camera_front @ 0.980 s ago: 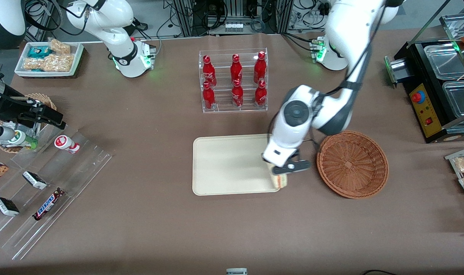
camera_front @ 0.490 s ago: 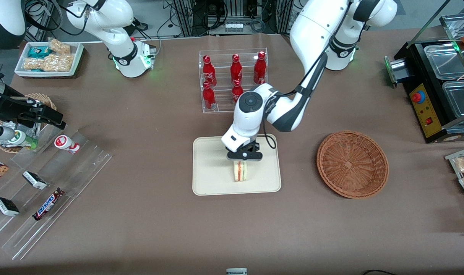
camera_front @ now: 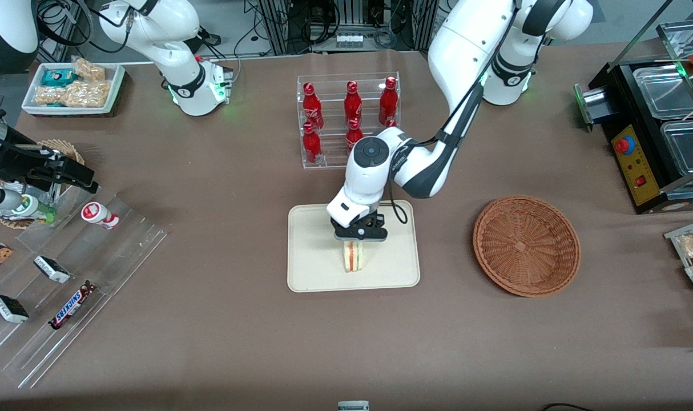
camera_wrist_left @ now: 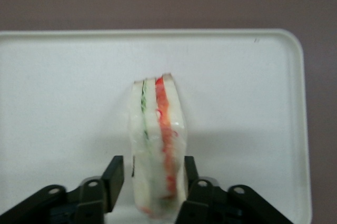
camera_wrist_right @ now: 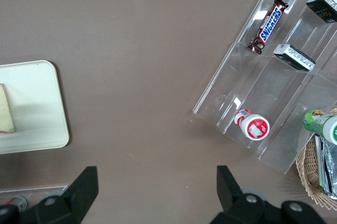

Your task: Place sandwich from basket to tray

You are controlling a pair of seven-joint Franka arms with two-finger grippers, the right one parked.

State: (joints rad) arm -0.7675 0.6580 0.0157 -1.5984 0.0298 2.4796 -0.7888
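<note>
The sandwich (camera_front: 353, 257) stands on its edge on the cream-beige tray (camera_front: 312, 251), near the tray's middle. In the left wrist view the sandwich (camera_wrist_left: 158, 145) shows its green and red layers on the tray (camera_wrist_left: 63, 76). My left gripper (camera_front: 358, 235) is right above it, with its fingers at either side (camera_wrist_left: 154, 168). One finger (camera_wrist_left: 115, 174) stands a little off the bread and the other is against it, so the gripper is open. The brown wicker basket (camera_front: 526, 245) lies empty beside the tray, toward the working arm's end. The right wrist view shows the sandwich's edge (camera_wrist_right: 5, 110).
A clear rack of red bottles (camera_front: 349, 120) stands farther from the camera than the tray, close to my arm's elbow. Clear acrylic racks with snacks (camera_front: 67, 285) lie toward the parked arm's end. A black machine (camera_front: 655, 142) stands toward the working arm's end.
My gripper carried the sandwich from the tray's edge nearest the basket to the tray's middle. Since half a second ago it has shifted only slightly.
</note>
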